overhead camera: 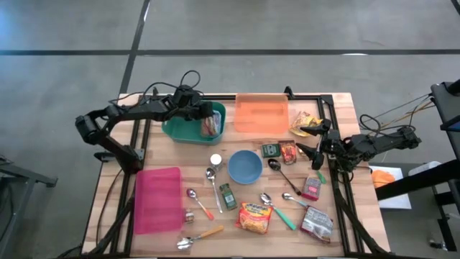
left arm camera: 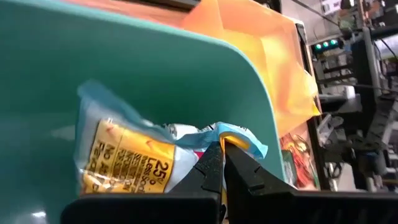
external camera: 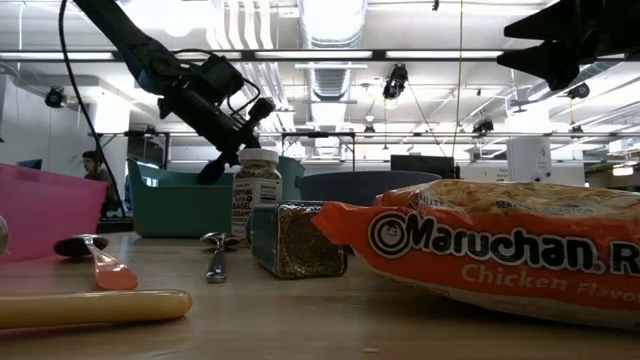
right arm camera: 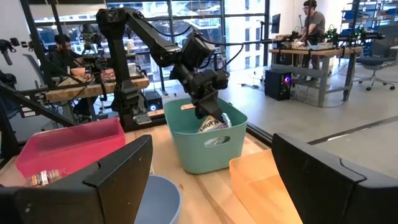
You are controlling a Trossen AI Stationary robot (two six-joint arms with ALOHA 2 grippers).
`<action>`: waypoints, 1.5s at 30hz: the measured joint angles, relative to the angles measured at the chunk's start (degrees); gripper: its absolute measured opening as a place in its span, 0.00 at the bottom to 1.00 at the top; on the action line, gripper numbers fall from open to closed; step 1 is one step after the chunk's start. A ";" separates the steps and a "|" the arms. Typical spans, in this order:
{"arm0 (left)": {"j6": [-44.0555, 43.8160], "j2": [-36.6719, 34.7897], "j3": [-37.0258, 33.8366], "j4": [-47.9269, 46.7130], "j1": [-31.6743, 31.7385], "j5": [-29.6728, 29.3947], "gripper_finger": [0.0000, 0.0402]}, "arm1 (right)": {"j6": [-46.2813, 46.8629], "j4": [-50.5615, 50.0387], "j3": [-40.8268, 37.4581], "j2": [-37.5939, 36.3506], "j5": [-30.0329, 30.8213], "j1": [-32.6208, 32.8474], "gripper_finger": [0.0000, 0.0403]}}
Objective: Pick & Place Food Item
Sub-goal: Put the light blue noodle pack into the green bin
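A teal bin [overhead camera: 183,131] stands at the far left of the table. Inside it lies a blue-and-white food packet with a yellow label [left arm camera: 124,162], its upper end showing above the bin's rim [right arm camera: 214,123]. My left gripper [left arm camera: 222,163] reaches down into the bin [right arm camera: 208,107] and is shut on the packet. My right gripper [overhead camera: 305,142] waits at the table's right side, open and level, with nothing between its fingers [right arm camera: 211,186]. My left gripper pinches the packet's crinkled upper edge [left arm camera: 239,134] between its two shut fingers. The fingers slant down into the bin from the table's left side. The packet's lower part lies inside the teal bin against its wall [left arm camera: 186,68]; whether it rests on the floor is hidden.
An orange bin [overhead camera: 261,113] stands right of the teal one and a pink bin [overhead camera: 157,199] at the near left. A blue bowl [overhead camera: 245,166], spoons, spice jars [external camera: 256,185] and ramen packets [overhead camera: 255,216] lie scattered over the middle and right.
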 joint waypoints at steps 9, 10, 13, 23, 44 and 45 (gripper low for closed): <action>0.85 0.55 -0.31 -0.37 -0.56 1.08 0.00 | 0.00 -0.04 0.00 0.00 0.00 0.00 0.81; 0.85 0.95 -0.31 -0.21 -0.72 1.08 0.00 | 0.00 -0.06 0.00 0.00 0.00 0.00 0.81; 0.83 1.90 -0.31 0.18 -1.08 1.08 0.00 | 0.00 -0.12 0.00 0.00 0.00 -0.01 0.81; 0.37 4.95 -0.31 0.92 -1.57 1.10 0.00 | 0.00 -0.17 0.00 0.00 0.00 0.00 0.81; -3.61 5.66 -0.24 2.12 -1.79 0.42 0.11 | -0.22 -0.26 0.01 0.00 0.00 0.00 0.81; -3.61 5.66 -0.20 2.10 -1.84 0.44 0.15 | -0.20 -0.26 0.01 0.00 0.00 -0.02 0.81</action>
